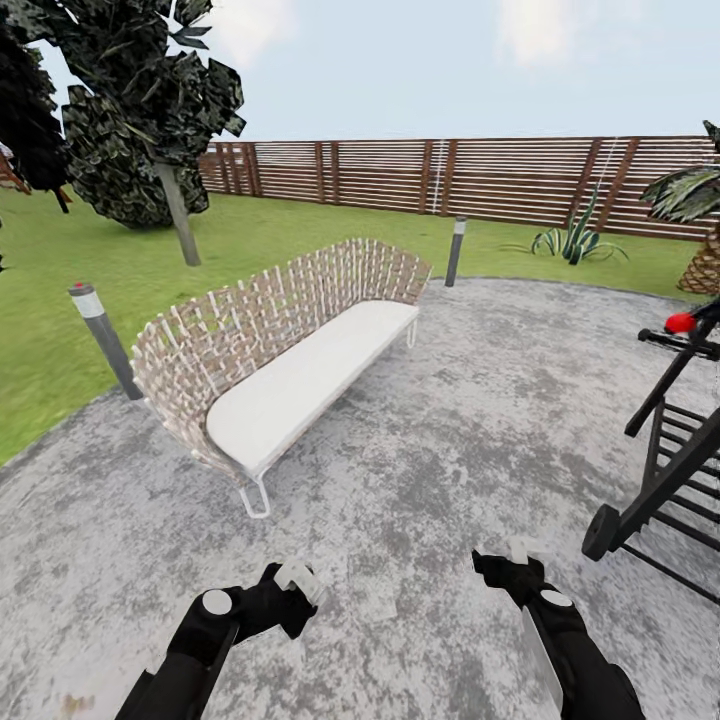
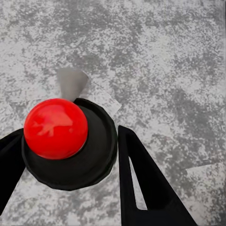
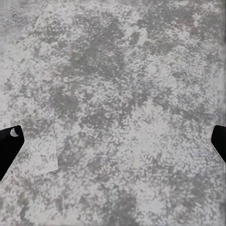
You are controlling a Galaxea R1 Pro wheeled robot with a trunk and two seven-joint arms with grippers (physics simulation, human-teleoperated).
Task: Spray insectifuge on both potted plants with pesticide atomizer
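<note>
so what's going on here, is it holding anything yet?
Yes, a black object with a red knob, in the left gripper. The robot stands on the stone patio with both arms low in front; the left gripper and right gripper hang over bare paving. The right wrist view shows its fingers spread wide with nothing between them. Ahead are a wicker sofa, two bollard lamps at the lawn edge, the wooden fence and a black grill at right. It seems to be in transit, looking around.
</note>
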